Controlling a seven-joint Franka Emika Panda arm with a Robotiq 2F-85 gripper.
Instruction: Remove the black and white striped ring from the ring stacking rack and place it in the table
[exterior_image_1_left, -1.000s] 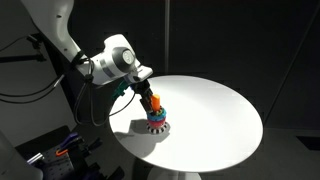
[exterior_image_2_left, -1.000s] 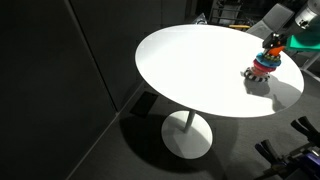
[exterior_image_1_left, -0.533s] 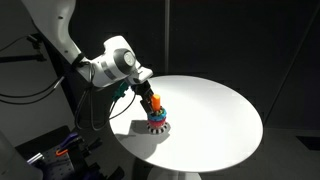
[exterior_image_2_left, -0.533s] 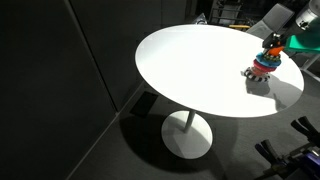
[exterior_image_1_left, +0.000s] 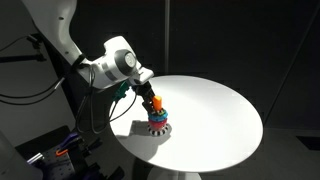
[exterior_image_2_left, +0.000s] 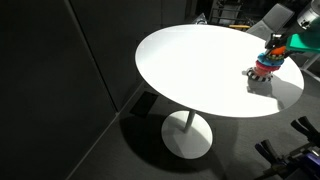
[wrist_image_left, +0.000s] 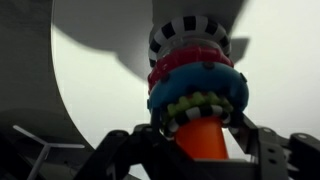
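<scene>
The ring stacking rack (exterior_image_1_left: 157, 117) stands on the white round table (exterior_image_1_left: 215, 110) near its edge; it also shows in an exterior view (exterior_image_2_left: 265, 64). Its black and white striped ring (exterior_image_1_left: 159, 127) lies at the bottom of the stack, under the blue, red and green rings. In the wrist view this ring (wrist_image_left: 190, 32) is the farthest one, and the orange peg top (wrist_image_left: 200, 140) is nearest. My gripper (exterior_image_1_left: 150, 100) is open, with its fingers (wrist_image_left: 198, 135) on either side of the orange peg top and small gaps to it. It holds nothing.
The table (exterior_image_2_left: 190, 70) rests on a single pedestal foot (exterior_image_2_left: 187, 137) with dark floor and curtains around. Cables and equipment (exterior_image_1_left: 60, 150) sit below the arm's base. More dark gear (exterior_image_2_left: 290, 160) lies beside the table.
My gripper has come down a little over the orange peg top. The stack and its rings have moved slightly.
</scene>
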